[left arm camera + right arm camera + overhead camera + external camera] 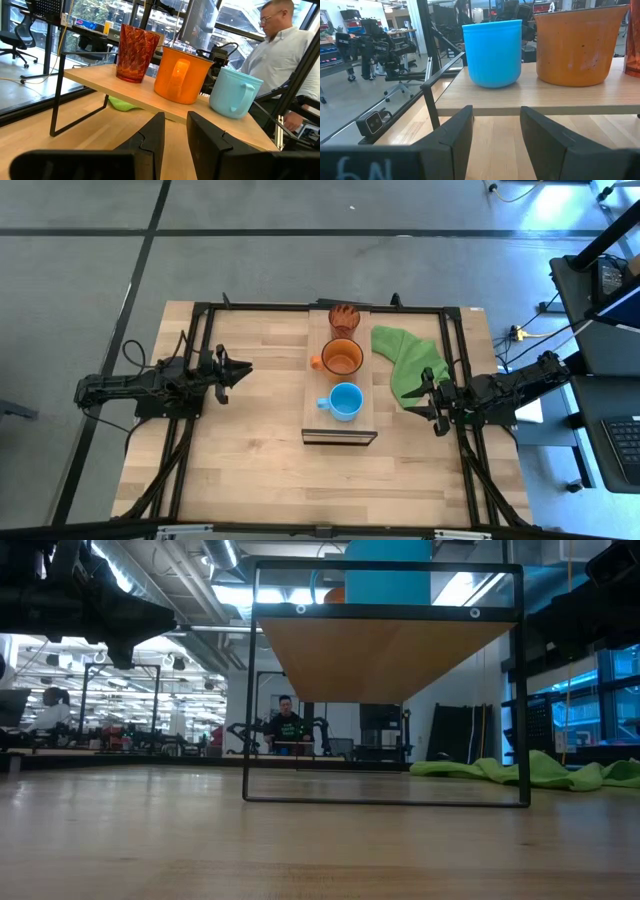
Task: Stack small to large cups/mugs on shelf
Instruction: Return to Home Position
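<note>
Three vessels stand on the shelf (364,385) and none on the counter (250,470), so I read the remaining job as stacking them.

- **Counter:** open wood on both sides of the shelf and toward the near edge.
- **Shelf:** mid-counter, long axis running far to near, square to the line joining the two claws. The dark edge is at the near short end.
- **Green cloth** (405,365): on the counter just beside the shelf's right long side.
- **Row on the shelf, far to near:** ribbed cup (343,318), orange mug (342,358), blue mug (346,401). All upright, close together but not touching. Orange looks wider than blue, so the small-to-large order is arguable.
- **Left claw** (243,370): points at the shelf from the left, well apart from it. Fingers stand at a narrow gap and hold nothing.
- **Right claw** (410,398): the nearer one, close to the right long edge and level with the blue mug. Its gap is wider and empty, and in the high view it sits over the cloth's near corner.

The pull-back path for each arm is straight outward, away from the shelf, and nothing lies behind either one. The only risk I see is the right fingers snagging the cloth if they dip.
</note>
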